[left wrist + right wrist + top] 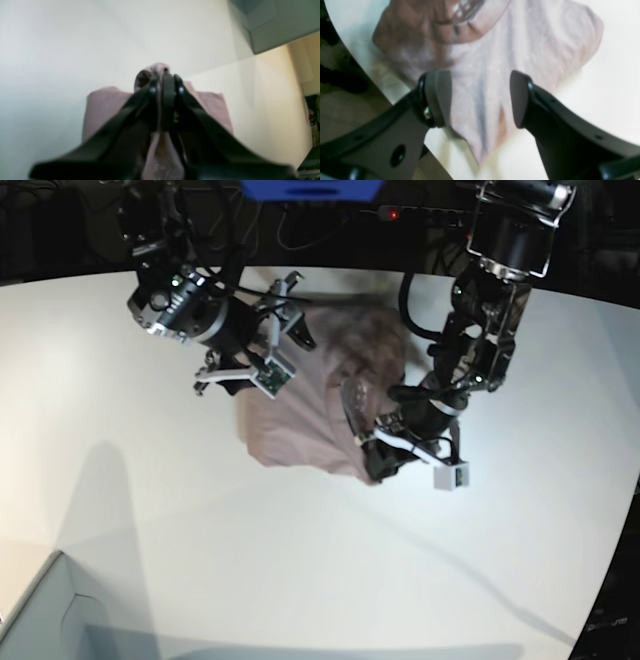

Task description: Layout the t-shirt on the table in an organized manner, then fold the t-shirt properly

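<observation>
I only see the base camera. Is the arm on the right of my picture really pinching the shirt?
Observer: Yes. The left wrist view shows the left gripper shut, with a fold of the shirt caught between its fingers.
Operator: What about the other arm? Its claw looks tiny to me.
Observer: The right wrist view shows the right gripper open, fingers wide apart, with the shirt spread below them and nothing held.

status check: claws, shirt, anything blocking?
Left claw shut on the t-shirt. Right claw open, above the fabric. T-shirt rumpled on the table, not laid flat. Nothing in the way.
</observation>
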